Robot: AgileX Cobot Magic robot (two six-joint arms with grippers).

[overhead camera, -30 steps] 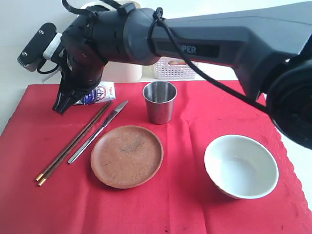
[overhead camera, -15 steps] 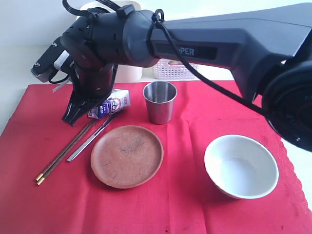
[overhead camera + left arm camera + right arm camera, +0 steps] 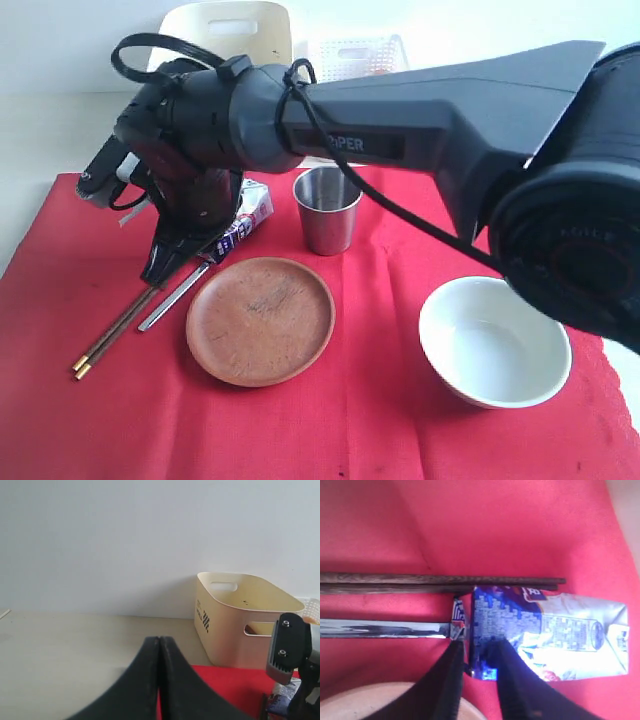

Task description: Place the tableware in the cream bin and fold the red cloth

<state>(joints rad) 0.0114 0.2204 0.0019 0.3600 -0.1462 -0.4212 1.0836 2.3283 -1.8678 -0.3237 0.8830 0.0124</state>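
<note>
The right gripper (image 3: pixel 476 646) hangs with its jaws slightly parted over a blue-white milk carton's (image 3: pixel 555 630) corner. The silver table knife's (image 3: pixel 385 628) middle lies just beside them.

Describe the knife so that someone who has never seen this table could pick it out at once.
On the red cloth, find the round brown plate. In the exterior view, long thin things lie just left of it; the knife is the one nearer the plate. It is flat shiny silver, unlike the dark chopsticks with gold tips beside it.
</note>
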